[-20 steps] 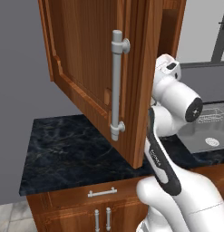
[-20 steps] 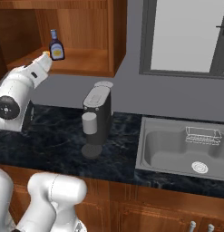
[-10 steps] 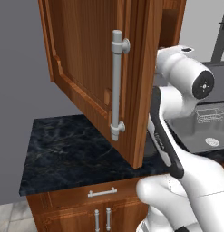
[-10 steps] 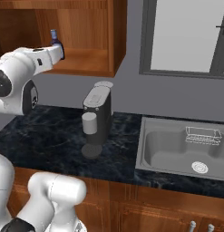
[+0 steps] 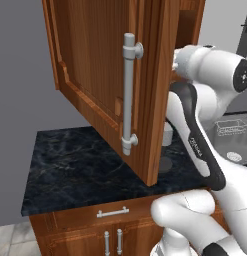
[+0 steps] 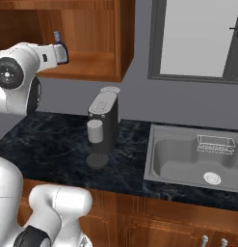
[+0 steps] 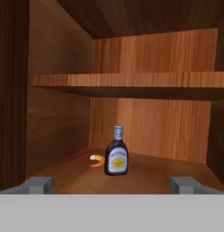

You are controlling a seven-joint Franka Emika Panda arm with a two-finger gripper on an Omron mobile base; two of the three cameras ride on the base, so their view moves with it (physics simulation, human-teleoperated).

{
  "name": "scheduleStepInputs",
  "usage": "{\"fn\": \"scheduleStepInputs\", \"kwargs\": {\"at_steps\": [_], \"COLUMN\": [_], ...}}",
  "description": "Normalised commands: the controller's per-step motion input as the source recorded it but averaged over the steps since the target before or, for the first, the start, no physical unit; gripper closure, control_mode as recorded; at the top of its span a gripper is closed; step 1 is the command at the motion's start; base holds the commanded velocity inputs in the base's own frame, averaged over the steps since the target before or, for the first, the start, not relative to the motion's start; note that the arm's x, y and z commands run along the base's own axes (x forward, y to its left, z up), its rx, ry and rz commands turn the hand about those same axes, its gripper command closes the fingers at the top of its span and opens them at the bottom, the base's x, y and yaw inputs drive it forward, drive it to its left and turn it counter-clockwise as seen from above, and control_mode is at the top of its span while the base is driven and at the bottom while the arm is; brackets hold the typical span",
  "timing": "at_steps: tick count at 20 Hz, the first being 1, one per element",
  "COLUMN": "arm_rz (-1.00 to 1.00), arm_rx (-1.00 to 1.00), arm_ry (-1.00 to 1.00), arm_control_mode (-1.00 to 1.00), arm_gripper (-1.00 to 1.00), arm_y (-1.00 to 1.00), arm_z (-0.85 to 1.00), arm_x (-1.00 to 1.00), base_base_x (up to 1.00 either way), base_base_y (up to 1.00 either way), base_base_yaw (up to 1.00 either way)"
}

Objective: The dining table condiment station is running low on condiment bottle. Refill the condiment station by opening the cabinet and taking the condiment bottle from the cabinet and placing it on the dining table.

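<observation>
Gripper (image 7: 111,183) spread wide and empty, squared to the condiment bottle (image 7: 116,153) dead ahead on the open cabinet's (image 5: 100,75) lower shelf, so the jaws can straddle it.

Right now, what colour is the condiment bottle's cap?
Pale blue-grey, on the dark maroon condiment bottle; hand view shows it best.

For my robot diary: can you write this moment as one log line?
cabinet: door open | gripper: open, empty | condiment bottle: upright on shelf, ahead
</observation>
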Motion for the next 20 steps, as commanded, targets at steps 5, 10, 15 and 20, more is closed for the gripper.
{"fn": "scheduleStepInputs", "kwargs": {"at_steps": [5, 10, 15, 20], "arm_rz": [0.11, 0.01, -0.05, -0.09], "arm_rx": [0.00, 0.00, 0.00, 0.00], "arm_ry": [0.09, 0.11, 0.06, 0.08], "arm_control_mode": [-1.00, -1.00, -1.00, -1.00], "arm_gripper": [-1.00, -1.00, -1.00, -1.00], "arm_y": [0.29, 0.25, 0.00, 0.00], "arm_z": [0.00, 0.00, 0.00, 0.00], "arm_x": [0.22, 0.39, 0.27, 0.30], "base_base_x": [0.00, 0.00, 0.00, 0.00], "base_base_y": [0.00, 0.00, 0.00, 0.00], "base_base_yaw": [0.00, 0.00, 0.00, 0.00]}}
